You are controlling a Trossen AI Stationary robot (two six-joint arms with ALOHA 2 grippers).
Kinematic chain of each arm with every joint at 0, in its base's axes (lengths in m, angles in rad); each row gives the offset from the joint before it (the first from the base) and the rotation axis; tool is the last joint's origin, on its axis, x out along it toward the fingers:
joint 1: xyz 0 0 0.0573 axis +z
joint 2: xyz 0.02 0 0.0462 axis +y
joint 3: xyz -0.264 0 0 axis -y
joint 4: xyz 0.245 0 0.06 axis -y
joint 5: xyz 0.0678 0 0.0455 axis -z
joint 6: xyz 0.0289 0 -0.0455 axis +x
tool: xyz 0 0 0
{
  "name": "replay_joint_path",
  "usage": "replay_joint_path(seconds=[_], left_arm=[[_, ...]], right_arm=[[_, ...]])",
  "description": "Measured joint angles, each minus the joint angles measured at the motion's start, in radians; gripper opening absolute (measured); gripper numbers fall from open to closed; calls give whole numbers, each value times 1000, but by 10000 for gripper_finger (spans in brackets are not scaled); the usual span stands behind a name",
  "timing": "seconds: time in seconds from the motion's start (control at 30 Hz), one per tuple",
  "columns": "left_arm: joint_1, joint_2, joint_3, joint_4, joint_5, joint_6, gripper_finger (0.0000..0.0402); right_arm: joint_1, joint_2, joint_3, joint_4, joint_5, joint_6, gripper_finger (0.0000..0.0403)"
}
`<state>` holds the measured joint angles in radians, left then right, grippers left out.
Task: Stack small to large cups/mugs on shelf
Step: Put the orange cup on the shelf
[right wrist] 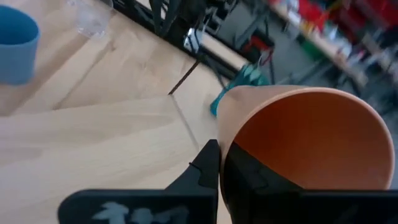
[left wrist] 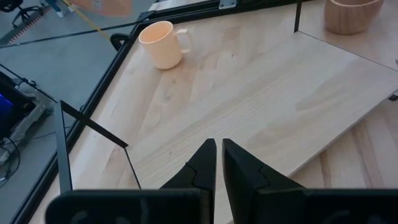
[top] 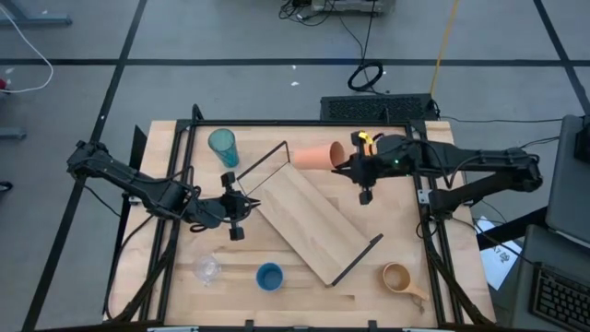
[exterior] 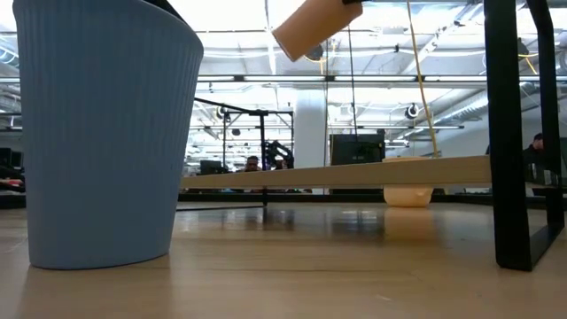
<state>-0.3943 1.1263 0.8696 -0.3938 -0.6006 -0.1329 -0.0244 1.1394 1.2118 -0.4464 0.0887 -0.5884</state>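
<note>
Hanging on its side in the air above the far end of the shelf, the orange cup is pinched at its rim by the right gripper, one finger inside the cup and one outside. The shelf lies slantwise across the middle of the table. The left gripper sits at the shelf's near-left edge with its jaws almost pressed together on nothing. Around the shelf stand the teal tumbler, the blue cup, the clear glass and the tan mug. A pale mug stands beyond the shelf's far end.
</note>
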Motion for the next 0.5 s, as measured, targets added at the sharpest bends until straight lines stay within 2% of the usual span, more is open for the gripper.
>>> replay_joint_path(seconds=[0.1,0.27,0.5], left_arm=[[0,0,0,3,0,0,31],[0,0,0,3,0,0,31],[0,0,0,3,0,4,31]], right_arm=[[-1,-21,-67,92,-41,-121,0],[-1,-41,-171,232,-43,-308,0],[-1,-56,-248,351,-42,-356,0]])
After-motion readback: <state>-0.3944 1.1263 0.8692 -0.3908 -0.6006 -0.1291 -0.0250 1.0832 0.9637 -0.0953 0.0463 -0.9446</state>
